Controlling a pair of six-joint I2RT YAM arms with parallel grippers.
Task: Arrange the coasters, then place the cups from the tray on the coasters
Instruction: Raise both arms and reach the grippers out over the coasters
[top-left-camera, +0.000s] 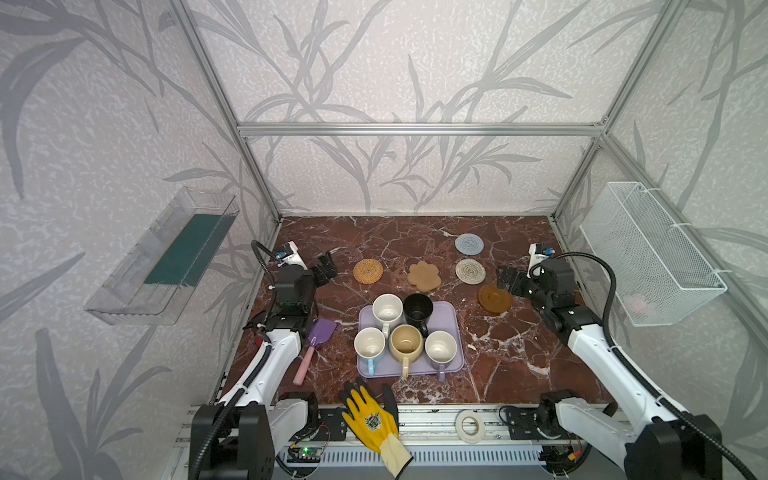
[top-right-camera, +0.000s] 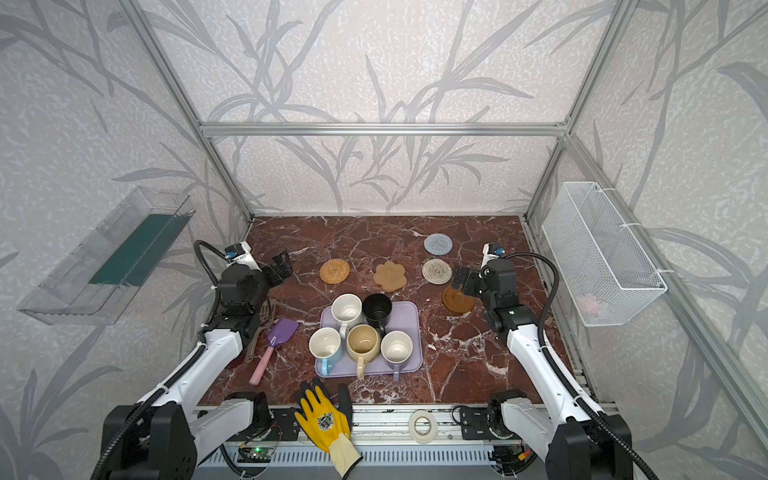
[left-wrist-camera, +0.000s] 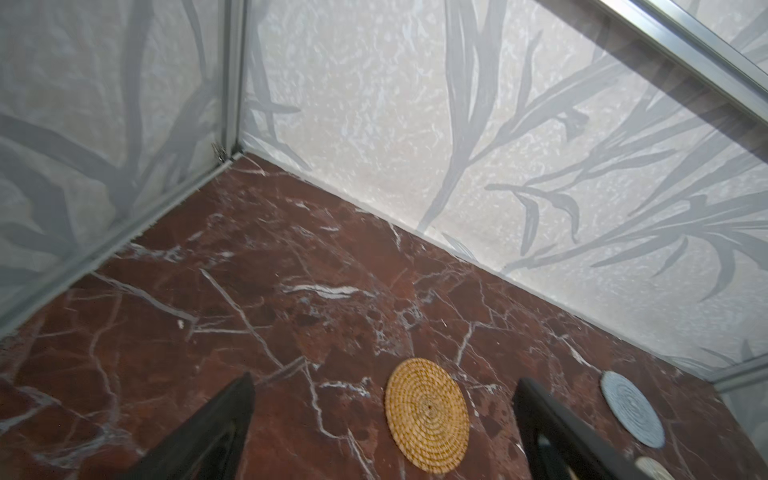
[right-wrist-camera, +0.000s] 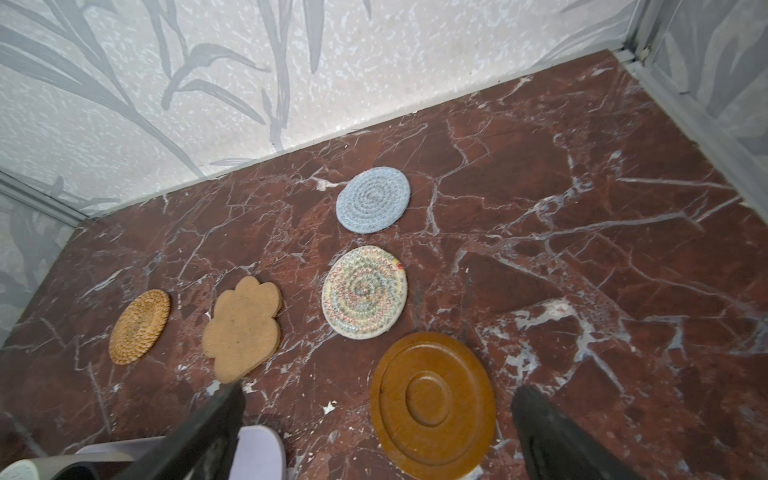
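Note:
Five coasters lie behind the tray: orange rattan (top-left-camera: 368, 271), tan paw (top-left-camera: 424, 276), cream rope (top-left-camera: 470, 271), grey-blue (top-left-camera: 470, 244) and brown disc (top-left-camera: 494, 298). The lavender tray (top-left-camera: 449, 316) holds the white cup (top-left-camera: 387, 309), black cup (top-left-camera: 418, 309), light blue cup (top-left-camera: 370, 345), cream-yellow cup (top-left-camera: 406, 343) and lavender cup (top-left-camera: 441, 348). My left gripper (top-left-camera: 326, 266) hangs open and empty left of the orange coaster (left-wrist-camera: 427, 415). My right gripper (top-left-camera: 505, 278) is open and empty just right of the brown disc (right-wrist-camera: 432, 405), above the table.
A purple spatula (top-left-camera: 320, 332) lies left of the tray, beside a slotted turner (top-right-camera: 266, 316). A yellow glove (top-left-camera: 372, 419) and a white tape roll (top-left-camera: 470, 426) rest on the front rail. A wire basket (top-left-camera: 652, 253) and a clear shelf (top-left-camera: 166, 257) hang on the side walls.

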